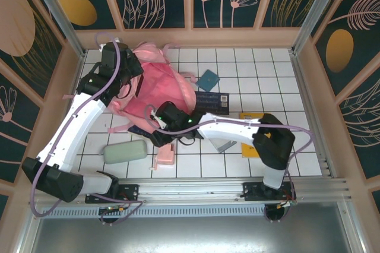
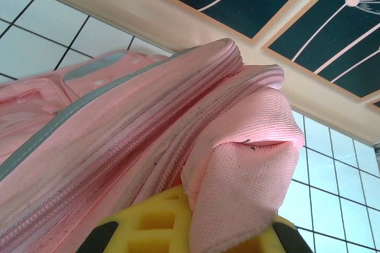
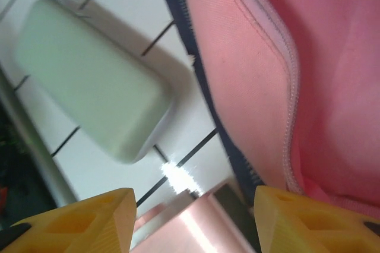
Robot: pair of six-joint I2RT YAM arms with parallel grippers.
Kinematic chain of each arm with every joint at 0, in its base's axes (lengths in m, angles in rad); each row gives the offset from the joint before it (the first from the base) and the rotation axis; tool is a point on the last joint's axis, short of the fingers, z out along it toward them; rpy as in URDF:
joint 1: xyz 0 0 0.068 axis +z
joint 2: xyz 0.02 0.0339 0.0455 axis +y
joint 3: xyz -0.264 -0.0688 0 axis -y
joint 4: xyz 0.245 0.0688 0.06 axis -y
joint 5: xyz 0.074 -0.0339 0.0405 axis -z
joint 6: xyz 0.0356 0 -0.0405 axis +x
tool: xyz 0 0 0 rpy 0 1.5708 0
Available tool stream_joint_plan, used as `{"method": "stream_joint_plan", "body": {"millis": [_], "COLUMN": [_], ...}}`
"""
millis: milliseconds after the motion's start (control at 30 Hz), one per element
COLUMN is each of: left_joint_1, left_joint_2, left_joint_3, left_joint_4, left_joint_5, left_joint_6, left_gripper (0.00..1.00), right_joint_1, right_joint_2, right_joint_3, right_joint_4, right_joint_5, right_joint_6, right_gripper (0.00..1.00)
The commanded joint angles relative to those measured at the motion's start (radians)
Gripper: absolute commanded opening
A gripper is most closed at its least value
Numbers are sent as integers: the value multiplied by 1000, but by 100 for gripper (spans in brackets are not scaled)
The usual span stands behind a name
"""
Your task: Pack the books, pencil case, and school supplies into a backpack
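The pink backpack (image 1: 163, 87) lies at the back left. My left gripper (image 1: 132, 84) is shut on a fold of its fabric (image 2: 249, 170), which sits between the yellow fingers (image 2: 148, 223). My right gripper (image 1: 160, 123) hangs open at the backpack's near edge (image 3: 309, 57), just above the pink block (image 3: 190, 229) (image 1: 164, 157). The sage-green pencil case (image 1: 125, 152) (image 3: 89, 81) lies to its left. One navy book (image 3: 199, 81) pokes out from under the backpack, and another (image 1: 212, 101) lies to the right. The teal book (image 1: 208, 79), the yellow book (image 1: 250, 114) and the grey-blue case (image 1: 224, 145) are further right. The light-blue slab is hidden.
The right arm (image 1: 237, 128) stretches across the tiles over the yellow book and grey-blue case. Wooden walls (image 1: 190, 36) enclose the white tiled table (image 1: 267, 75). A metal rail (image 1: 237, 179) runs along the near edge.
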Motion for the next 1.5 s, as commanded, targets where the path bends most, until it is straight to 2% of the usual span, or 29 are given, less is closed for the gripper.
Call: {"method": "stream_joint_plan", "body": {"millis": [0, 200, 367, 533, 600, 733, 833, 867, 967, 1200, 1300, 1367, 1467], "left_joint_1": [8, 7, 7, 23, 42, 66, 73, 74, 76, 80, 82, 83, 84], "left_joint_2": [-73, -85, -51, 41, 103, 194, 214, 215, 220, 201, 195, 190, 178], "left_joint_3": [54, 31, -17, -73, -46, -24, -45, -52, -67, -90, -91, -96, -103], "left_joint_4": [16, 20, 129, 265, 265, 286, 333, 343, 354, 364, 367, 370, 375], "left_joint_5": [-69, -85, -120, -190, -173, -108, -66, -58, -44, -24, 1, 14, 23], "left_joint_6": [-16, -6, 13, 37, 34, 11, 6, 7, 8, 7, 1, -2, -2], "left_gripper": [0, 0, 0, 1, 0, 0, 0, 0, 0, 0, 0, 0, 0], "right_joint_1": [-53, -188, -192, -133, -92, -5, 64, 83, 113, 128, 106, 110, 149], "right_joint_2": [43, 97, 63, -21, -64, -111, -98, -89, -30, 107, 134, 157, 196], "right_joint_3": [49, 130, 181, 151, 124, 86, 83, 82, 110, 284, 281, 286, 326], "right_joint_4": [-45, -54, -61, -112, -136, -215, -291, -310, -384, -530, -525, -515, -530], "right_joint_5": [97, 161, 143, 145, 144, 143, 165, 178, 232, 413, 315, 223, 248], "right_joint_6": [-33, -46, -90, -139, -166, -170, -157, -146, -63, 269, 334, 323, 297], "right_gripper": [56, 55, 61, 73, 76, 91, 94, 99, 99, 99, 99, 99, 99]}}
